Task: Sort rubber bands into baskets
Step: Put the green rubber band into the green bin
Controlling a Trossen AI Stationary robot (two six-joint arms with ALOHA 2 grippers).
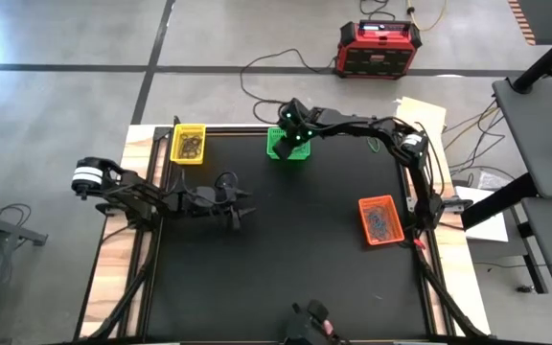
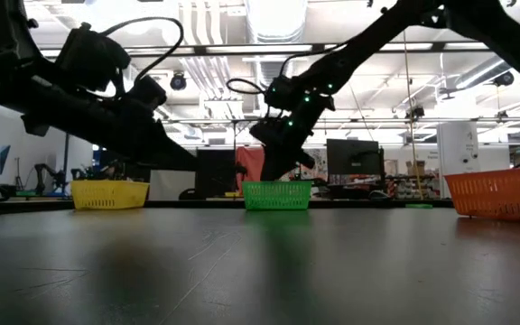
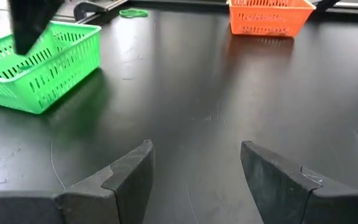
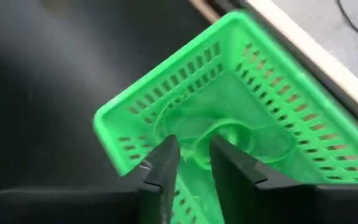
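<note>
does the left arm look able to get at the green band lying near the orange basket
Probably yes. The left gripper is open and faces bare black mat, with the green band lying loose far across it, beside the orange basket; only the long reach is doubtful.

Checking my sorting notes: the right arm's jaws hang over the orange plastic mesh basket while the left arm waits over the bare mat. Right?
Not quite: the high view shows the right gripper over the green plastic mesh basket, not the orange one. The left gripper does wait over bare mat.
</note>
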